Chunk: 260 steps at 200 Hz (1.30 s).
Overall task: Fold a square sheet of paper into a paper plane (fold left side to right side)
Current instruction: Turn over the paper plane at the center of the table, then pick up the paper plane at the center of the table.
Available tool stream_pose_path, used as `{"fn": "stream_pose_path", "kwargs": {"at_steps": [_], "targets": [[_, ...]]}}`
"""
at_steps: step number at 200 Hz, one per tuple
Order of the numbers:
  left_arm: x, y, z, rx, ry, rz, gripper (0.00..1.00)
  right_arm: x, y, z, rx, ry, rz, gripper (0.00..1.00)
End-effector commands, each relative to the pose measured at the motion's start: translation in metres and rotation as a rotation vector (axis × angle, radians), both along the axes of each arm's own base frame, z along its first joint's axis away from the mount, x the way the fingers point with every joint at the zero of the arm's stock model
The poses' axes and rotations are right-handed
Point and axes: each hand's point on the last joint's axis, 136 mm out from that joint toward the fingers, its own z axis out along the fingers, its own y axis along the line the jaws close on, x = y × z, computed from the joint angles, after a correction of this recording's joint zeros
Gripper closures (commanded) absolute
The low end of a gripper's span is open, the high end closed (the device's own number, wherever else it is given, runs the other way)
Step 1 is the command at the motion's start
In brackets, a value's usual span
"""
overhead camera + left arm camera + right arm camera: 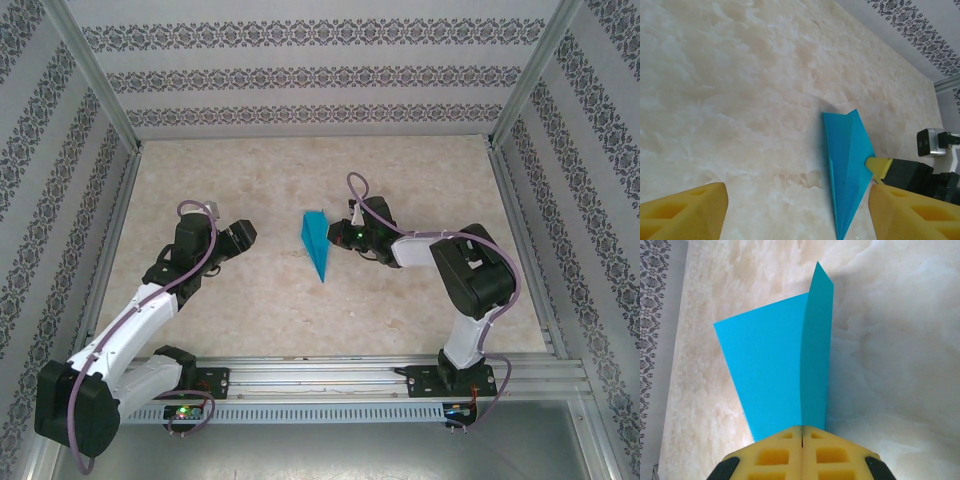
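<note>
The square sheet of paper now stands as a teal-blue paper plane (317,243), a narrow pointed dart on the marble table with its tip toward the arms. My right gripper (338,236) is shut on the dart's right edge. In the right wrist view its yellow pads (802,432) press together on the paper (772,360), and one flap rises upright above them. My left gripper (246,234) hovers to the left of the dart, open and holding nothing. In the left wrist view the dart (846,165) lies just inside my left gripper's (797,202) right finger, with a right fingertip (878,166) at its edge.
The beige marble table (250,300) is fenced by patterned walls with metal posts (100,90). An aluminium rail (330,375) carrying both arm bases runs along the near edge. A loose cable loops over the right wrist (352,190).
</note>
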Motion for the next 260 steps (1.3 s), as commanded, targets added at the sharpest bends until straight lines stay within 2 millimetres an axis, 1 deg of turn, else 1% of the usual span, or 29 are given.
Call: {"fn": "stream_pose_path", "kwargs": {"at_steps": [1, 32, 71, 101, 125, 142, 154, 163, 179, 199, 217, 234, 260], "targets": [[0.002, 0.002, -0.003, -0.001, 0.003, -0.001, 0.26, 0.0, -0.008, 0.001, -0.047, -0.014, -0.001, 0.92], [0.002, 0.0, -0.004, -0.003, 0.007, -0.012, 0.25, -0.001, -0.01, -0.007, -0.065, 0.003, -0.004, 0.86], [0.001, 0.0, -0.005, 0.002, 0.01, -0.015, 0.25, 0.0, -0.016, -0.005, -0.113, 0.003, -0.012, 0.77], [0.001, 0.0, -0.004, 0.005, 0.008, -0.016, 0.24, -0.001, -0.021, 0.003, -0.153, -0.006, -0.014, 0.66], [0.0, 0.001, -0.003, 0.01, 0.004, -0.018, 0.24, -0.004, -0.03, 0.013, -0.206, -0.01, -0.025, 0.57], [0.0, 0.002, -0.002, 0.013, 0.0, -0.013, 0.22, -0.011, -0.037, 0.022, -0.271, -0.001, -0.023, 0.51], [0.0, 0.004, -0.002, 0.012, -0.003, -0.009, 0.21, -0.019, -0.04, 0.029, -0.338, 0.021, -0.004, 0.48], [-0.001, 0.005, -0.001, 0.015, -0.007, -0.007, 0.2, -0.025, -0.038, 0.035, -0.373, 0.043, 0.024, 0.46], [-0.001, 0.008, 0.0, 0.018, -0.013, 0.004, 0.19, -0.041, -0.03, 0.036, -0.419, 0.116, 0.085, 0.46], [-0.002, 0.01, -0.001, 0.017, -0.014, 0.013, 0.18, -0.055, -0.014, 0.027, -0.456, 0.197, 0.146, 0.48], [-0.004, 0.01, -0.001, 0.012, -0.015, 0.011, 0.18, -0.056, -0.004, 0.019, -0.488, 0.213, 0.158, 0.48], [-0.005, 0.012, -0.001, 0.015, -0.014, 0.013, 0.18, -0.051, 0.002, 0.014, -0.492, 0.228, 0.158, 0.48], [-0.007, 0.013, -0.002, 0.023, -0.01, 0.013, 0.18, -0.046, 0.006, 0.007, -0.518, 0.242, 0.161, 0.48]]}}
